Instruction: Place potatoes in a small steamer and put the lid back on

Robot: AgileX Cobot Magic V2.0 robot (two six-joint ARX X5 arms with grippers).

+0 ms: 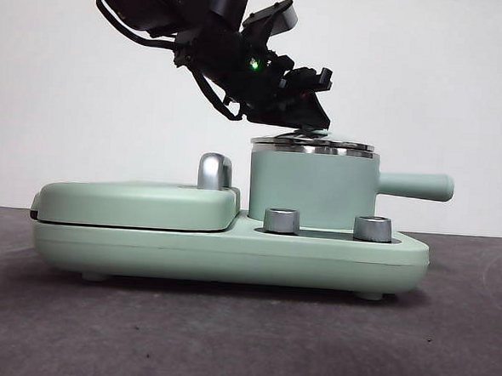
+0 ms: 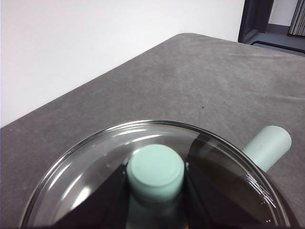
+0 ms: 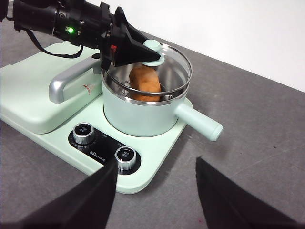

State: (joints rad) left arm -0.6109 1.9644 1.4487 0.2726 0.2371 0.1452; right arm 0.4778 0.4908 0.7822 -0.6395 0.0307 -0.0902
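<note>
The mint-green small steamer [image 1: 310,190] stands on its base, side handle [image 1: 417,185] pointing right; it also shows in the right wrist view [image 3: 138,114]. The orange-brown potato [image 3: 144,82] lies inside it. The glass lid [image 3: 178,67] sits on the steamer's steel rim or a hair above it, seen edge-on in the front view [image 1: 313,145]. My left gripper [image 1: 310,123] [image 3: 143,52] [image 2: 156,167] comes in from the upper left and is shut on the lid's mint-green knob [image 2: 156,171]. My right gripper [image 3: 155,191] is open and empty, back from the appliance.
The flat mint-green griddle cover [image 1: 139,202] with its steel handle [image 1: 214,170] lies left of the steamer on the same base [image 1: 230,255]. Two steel dials [image 1: 281,220] [image 1: 372,228] sit at the base's front. Dark grey table [image 3: 252,157] all around.
</note>
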